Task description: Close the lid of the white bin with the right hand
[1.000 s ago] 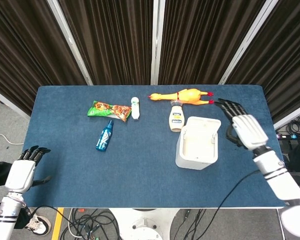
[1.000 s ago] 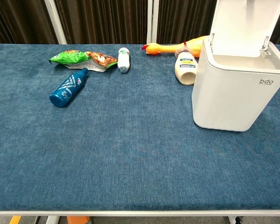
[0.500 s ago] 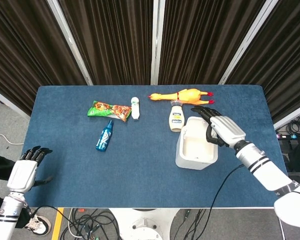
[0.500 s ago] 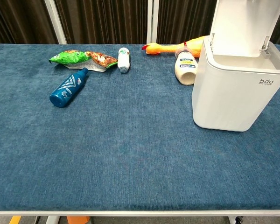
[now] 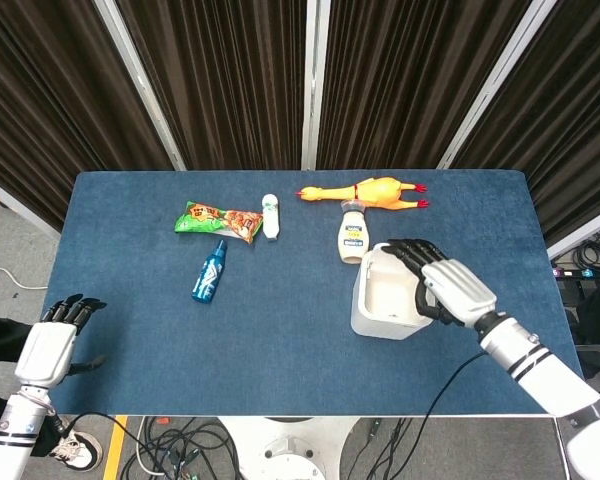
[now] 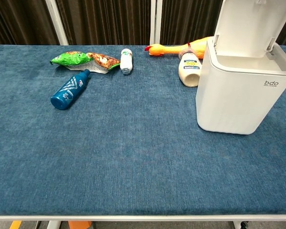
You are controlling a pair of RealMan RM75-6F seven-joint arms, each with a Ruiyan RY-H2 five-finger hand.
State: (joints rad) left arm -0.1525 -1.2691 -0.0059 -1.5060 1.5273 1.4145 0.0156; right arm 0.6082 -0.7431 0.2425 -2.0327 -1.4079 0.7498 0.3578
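The white bin (image 5: 380,300) stands on the right half of the blue table. In the chest view its body (image 6: 238,95) fills the right side and its lid (image 6: 248,24) still stands raised at the back, tipped a little forward. My right hand (image 5: 448,290) lies over the lid from the bin's right, fingers (image 5: 408,252) spread across its top edge and holding nothing. The lid hides this hand in the chest view. My left hand (image 5: 48,345) hangs off the table's left edge, fingers extended and empty.
A mayonnaise bottle (image 5: 352,233) lies just behind the bin, with a yellow rubber chicken (image 5: 375,190) beyond it. A white bottle (image 5: 271,215), a snack bag (image 5: 217,220) and a blue bottle (image 5: 209,272) lie at centre left.
My right hand has swung in from the bin's right and come over the raised lid, then slid nearer. The lid has tipped slightly forward. The left hand has barely moved.
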